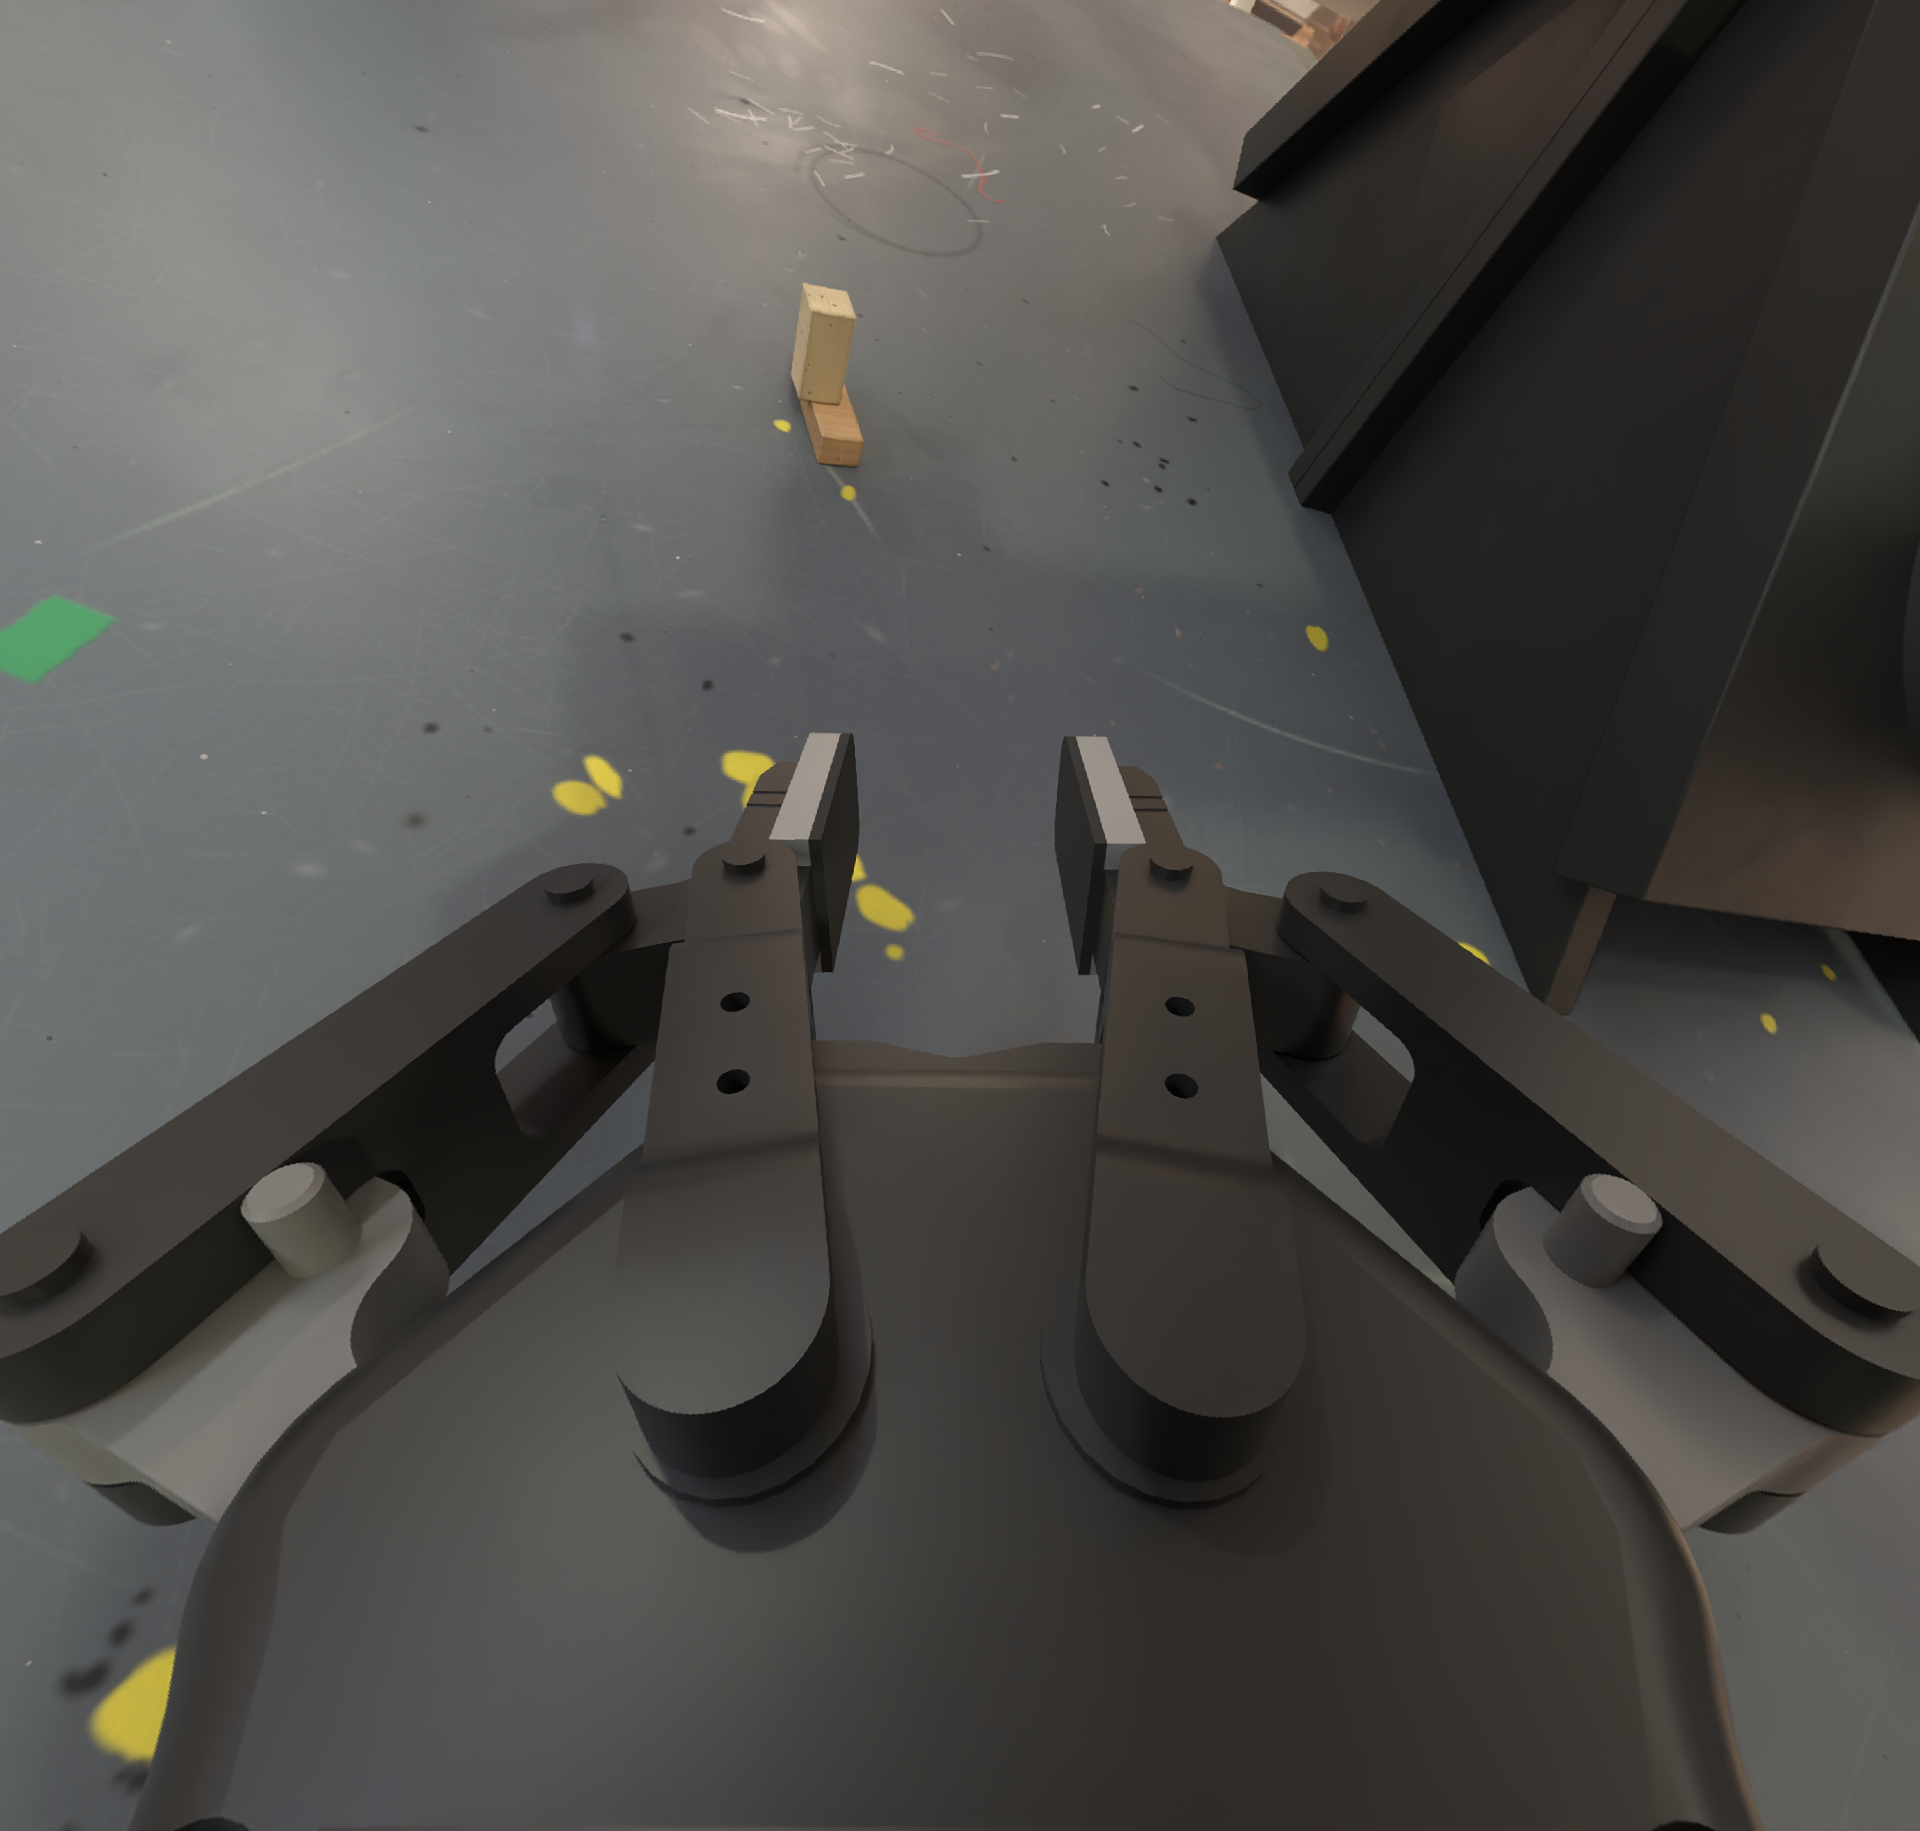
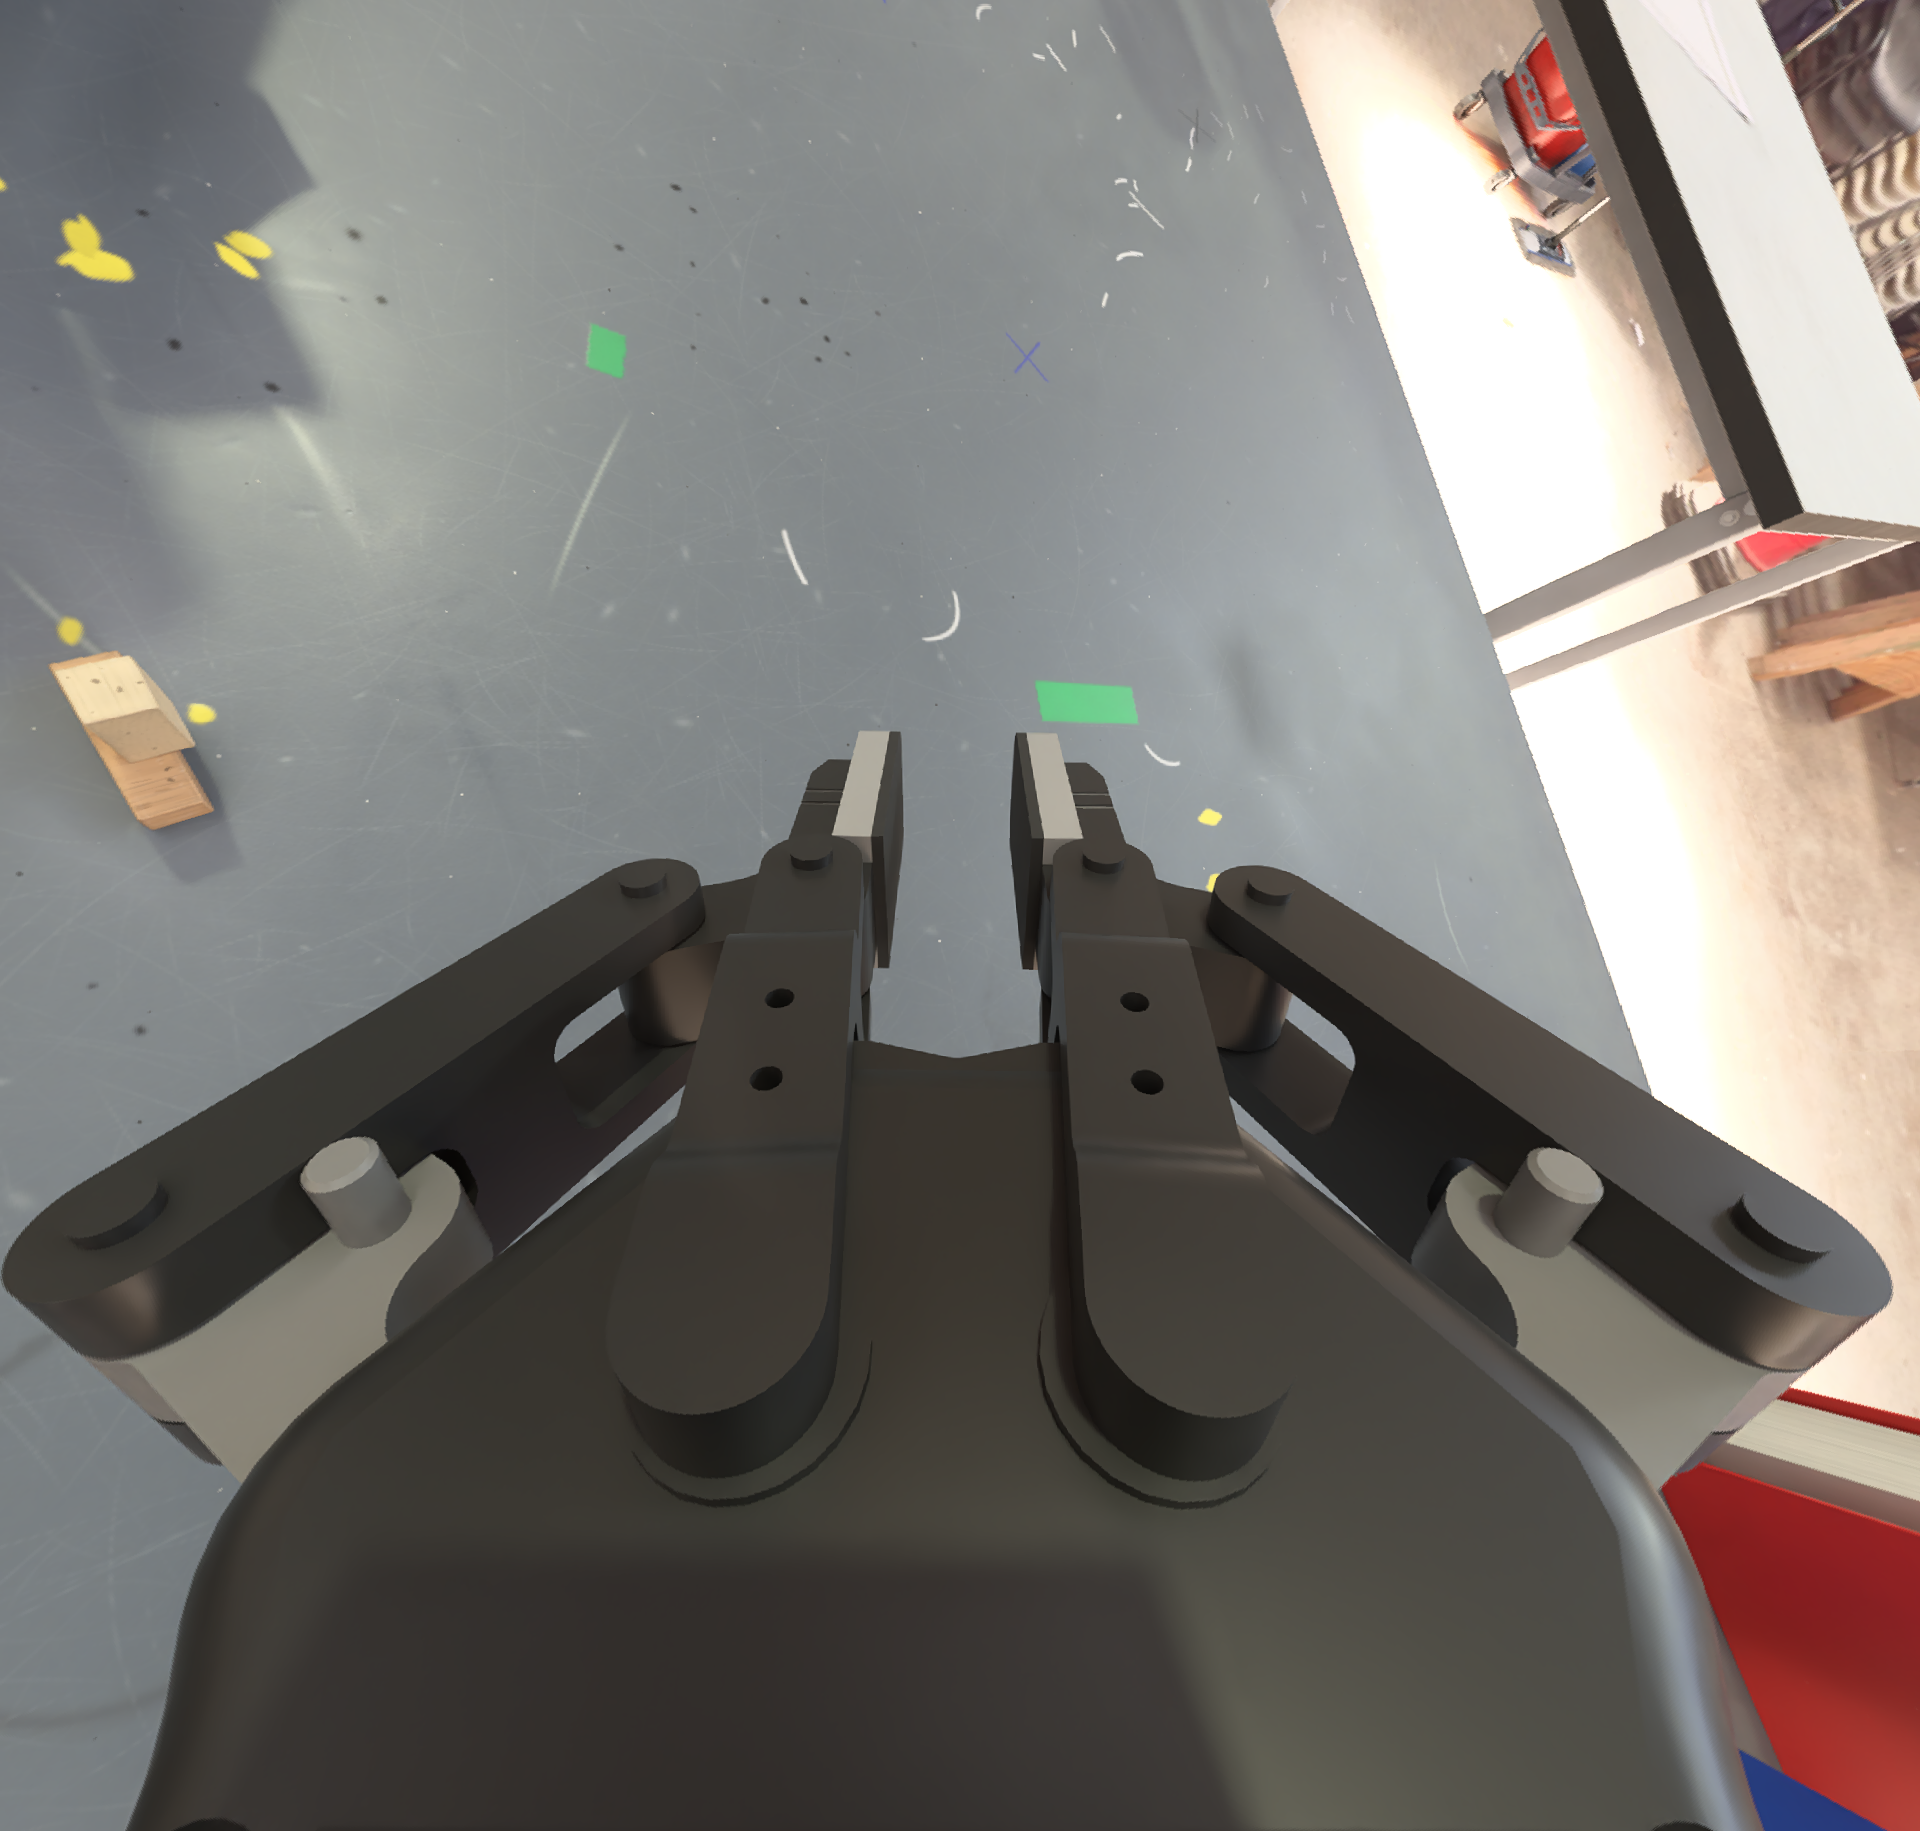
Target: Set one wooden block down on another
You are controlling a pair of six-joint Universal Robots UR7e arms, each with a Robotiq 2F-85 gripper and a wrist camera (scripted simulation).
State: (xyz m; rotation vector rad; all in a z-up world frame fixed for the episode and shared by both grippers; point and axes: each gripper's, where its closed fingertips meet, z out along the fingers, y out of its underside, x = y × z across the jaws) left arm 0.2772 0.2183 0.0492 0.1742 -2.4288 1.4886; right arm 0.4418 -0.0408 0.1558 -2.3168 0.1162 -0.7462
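You can't see how squarely the pale block meets the darker block it stands on, mid-worktop, away from every edge. Left pincer and right pincer gape, empty.

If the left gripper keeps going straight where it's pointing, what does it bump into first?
Probably just the bare grey table. The open left gripper tilts down at it, well short of the pale block standing on the brown block. Depth is hard to judge.
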